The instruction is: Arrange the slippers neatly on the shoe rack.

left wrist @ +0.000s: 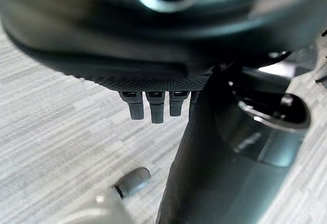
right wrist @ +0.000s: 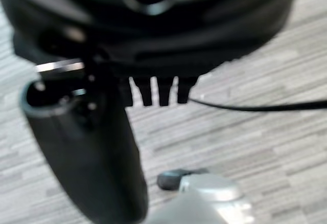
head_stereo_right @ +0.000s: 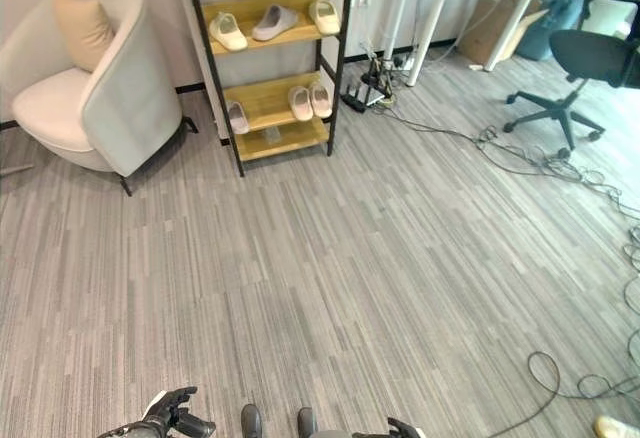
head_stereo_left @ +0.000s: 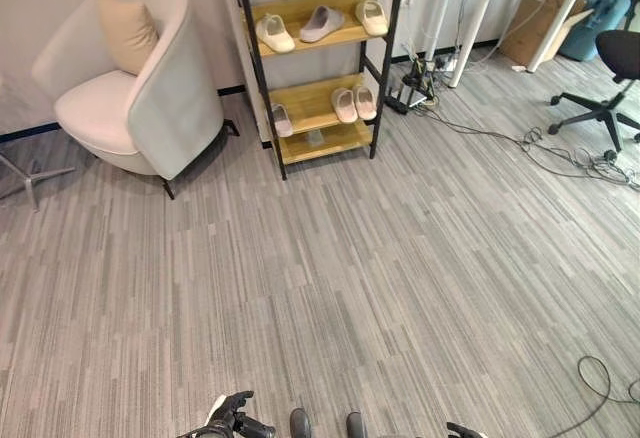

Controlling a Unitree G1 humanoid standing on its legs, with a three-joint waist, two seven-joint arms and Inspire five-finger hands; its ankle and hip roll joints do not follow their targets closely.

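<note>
The shoe rack [head_stereo_left: 262, 78], a black frame with wooden shelves, stands against the far wall. On its upper shelf lie a white slipper [head_stereo_left: 274, 33], a grey slipper [head_stereo_left: 322, 23] and a cream slipper [head_stereo_left: 371, 16]. The shelf below carries one pale slipper [head_stereo_left: 282, 120] at its left end and a pale pink pair [head_stereo_left: 354, 104] at its right. My left hand [head_stereo_left: 228, 418] hangs low at the near edge, far from the rack, with straight fingers [left wrist: 153, 109] holding nothing. My right hand [head_stereo_left: 462, 430] hangs low too, its fingers [right wrist: 156, 93] straight and empty.
A white armchair [head_stereo_left: 140, 88] with a beige cushion stands left of the rack. To the right are white desk legs [head_stereo_left: 470, 28], a cardboard box [head_stereo_left: 540, 23] and a black office chair [head_stereo_left: 605, 98]. Cables [head_stereo_left: 560, 153] trail over the grey carpet at the right.
</note>
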